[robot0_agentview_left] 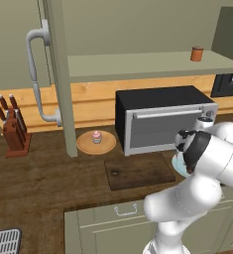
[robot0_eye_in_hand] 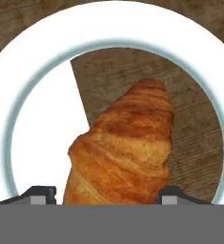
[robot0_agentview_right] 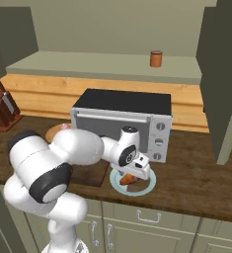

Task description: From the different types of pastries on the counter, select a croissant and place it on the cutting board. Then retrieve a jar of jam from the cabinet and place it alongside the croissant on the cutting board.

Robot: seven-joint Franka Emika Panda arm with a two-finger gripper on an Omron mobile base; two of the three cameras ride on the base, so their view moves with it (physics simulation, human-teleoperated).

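Knife block [robot0_agentview_left: 14, 130] far left on table [robot0_agentview_left: 43, 178]. Cupcake [robot0_agentview_left: 96, 136] on tan plate [robot0_agentview_left: 96, 144]. Cutting board [robot0_agentview_left: 139, 171] bare. Tool [robot0_agentview_right: 132, 177] low over croissant [robot0_agentview_right: 128, 178] on white plate [robot0_agentview_right: 144, 187], fingers either side; grip cannot be told. Jar of jam [robot0_agentview_left: 197, 53] on cabinet shelf [robot0_agentview_left: 138, 64].

1 croissant [robot0_eye_in_hand: 123, 152], 1 pink-frosted cupcake [robot0_agentview_left: 96, 136]. 1 jam jar [robot0_agentview_left: 197, 53] on cabinet shelf. 1 cutting board [robot0_agentview_left: 140, 171]. 2 plates: 1 round tan plate [robot0_agentview_left: 86, 145], 1 white plate w/ pale blue ring [robot0_agentview_right: 146, 187]. 1 toaster oven [robot0_agentview_left: 162, 119]. 1 knife block [robot0_agentview_left: 14, 134], approx. 4 handles visible, exact no. unclear. 1 long curved door handle [robot0_agentview_left: 36, 74]. 1 gripper [robot0_agentview_right: 133, 176].
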